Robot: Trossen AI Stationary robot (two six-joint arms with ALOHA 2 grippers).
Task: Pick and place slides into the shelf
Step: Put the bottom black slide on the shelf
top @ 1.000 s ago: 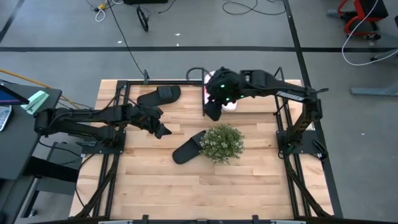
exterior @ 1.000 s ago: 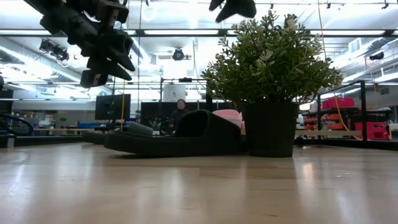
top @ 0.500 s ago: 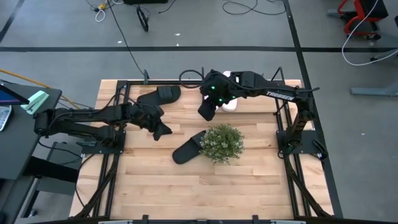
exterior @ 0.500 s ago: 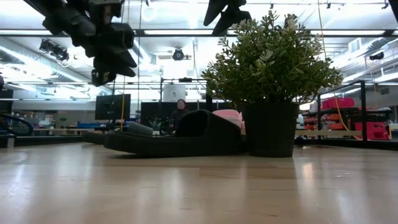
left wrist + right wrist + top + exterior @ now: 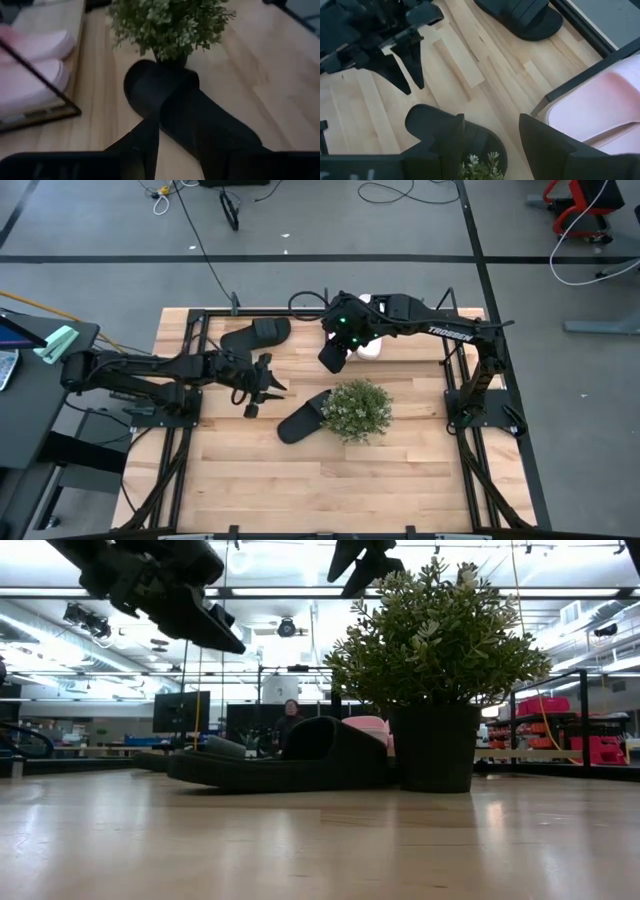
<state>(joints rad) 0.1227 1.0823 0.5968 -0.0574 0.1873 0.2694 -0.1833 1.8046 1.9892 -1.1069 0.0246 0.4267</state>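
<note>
Count: four slides visible, two black and two pale pink; one shelf; one potted plant; two arms.

Left gripper (image 5: 262, 387): above the table's left-centre, nothing between its fingers (image 5: 409, 70), which stand apart with bare wood showing between them in the right wrist view. Empty, jaws parted. It hangs off the table, seen high in the low view.

First black slide (image 5: 256, 334): beyond the left gripper, toward the table's far edge, lying flat by the shelf's (image 5: 305, 297) left end. Wide strap, matte black, sole down. Whether it rests on the rack's bars or on the wood beside them, cannot tell.

Second black slide (image 5: 303, 418): just past the left gripper toward the right, flat on the wood, heel end pointing away from the plant. Its toe end touches or runs under the plant (image 5: 357, 408). In the left wrist view this slide (image 5: 195, 115) lies directly ahead of the fingers, broad strap uppermost.

Right gripper (image 5: 333, 357): over the table's far centre, just inside the shelf's bars, fingers spread, holding nothing. Plant sits near it on the side closer to the table's front edge.

Pale pink slides: two, side by side behind a thin black bar of the shelf, (image 5: 37, 45) and (image 5: 27, 80); soft rounded shape, soles down. They sit in the shelf just beside the right gripper, on its far side.
</note>
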